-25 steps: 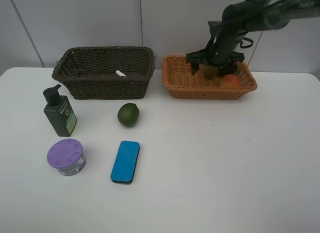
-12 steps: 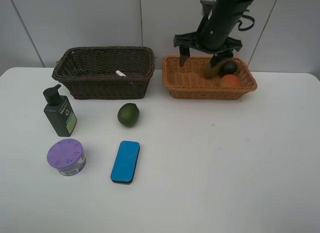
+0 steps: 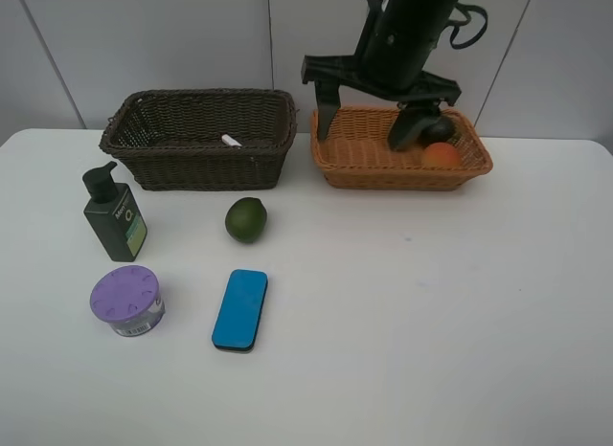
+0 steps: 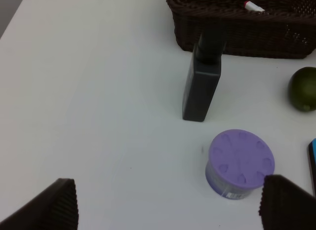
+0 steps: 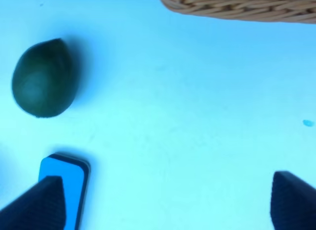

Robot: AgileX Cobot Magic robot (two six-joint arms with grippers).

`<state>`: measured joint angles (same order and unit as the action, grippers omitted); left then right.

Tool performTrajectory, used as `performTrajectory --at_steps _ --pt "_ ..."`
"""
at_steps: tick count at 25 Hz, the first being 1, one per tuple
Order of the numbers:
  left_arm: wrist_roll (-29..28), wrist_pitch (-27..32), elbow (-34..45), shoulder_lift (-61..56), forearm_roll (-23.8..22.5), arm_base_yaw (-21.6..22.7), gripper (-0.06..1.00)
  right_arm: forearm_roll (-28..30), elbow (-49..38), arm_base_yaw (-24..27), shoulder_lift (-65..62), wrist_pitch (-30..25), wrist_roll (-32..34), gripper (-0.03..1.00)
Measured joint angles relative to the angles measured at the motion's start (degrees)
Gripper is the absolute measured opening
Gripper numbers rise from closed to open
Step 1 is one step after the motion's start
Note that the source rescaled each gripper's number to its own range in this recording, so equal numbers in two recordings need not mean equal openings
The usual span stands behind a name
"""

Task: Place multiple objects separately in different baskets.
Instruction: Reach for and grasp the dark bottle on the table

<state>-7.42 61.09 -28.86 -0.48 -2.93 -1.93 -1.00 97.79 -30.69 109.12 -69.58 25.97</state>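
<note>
Exterior high view: we see a white worktop (image 3: 431,302) with two woven wicker baskets along its far edge, a deeper dark brown rectangular basket (image 3: 196,97) on the left and a shallower light orange rectangular basket (image 3: 383,173) on the right. Inside the dark one lies a small white-and-pink marker (image 3: 231,140). Inside the orange one sit a round orange-red peach (image 3: 442,154) and, just beside it, a dark round mangosteen (image 3: 439,130); we cannot tell whether anything more lies behind the arm. The right claw (image 3: 366,130) hangs above the orange basket, its jaws spread wide and gripping nothing. Four items are left on the worktop: a round green lime (image 3: 245,219) in front of the dark basket, a dark green pump bottle (image 3: 115,218) standing upright to its left, a low tub with a purple lid (image 3: 126,300) nearer us, and a flat blue eraser (image 3: 239,309) beside the tub. From the left wrist we see the left claw (image 4: 173,210) above the worktop near the tub and bottle, jaws wide apart and empty. We judge the sorting roughly at its midpoint, with these four pieces yet to be carried to a basket.
</note>
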Motion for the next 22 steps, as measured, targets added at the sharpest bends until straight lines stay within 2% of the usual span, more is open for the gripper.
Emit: performTrajectory --at_steps 5,13,22 --pt "0.00 0.00 0.00 0.00 0.00 0.00 0.97 3.57 -1.31 -3.18 -6.47 -0.27 1.90 1.00" --pt "0.00 -0.05 0.00 0.00 0.00 0.00 0.97 7.68 -9.65 -7.05 -23.50 -0.39 2.69 1.00" --pt "0.00 -0.05 0.00 0.00 0.00 0.00 0.97 11.87 -22.95 -7.04 -45.32 -0.46 1.08 1.00"
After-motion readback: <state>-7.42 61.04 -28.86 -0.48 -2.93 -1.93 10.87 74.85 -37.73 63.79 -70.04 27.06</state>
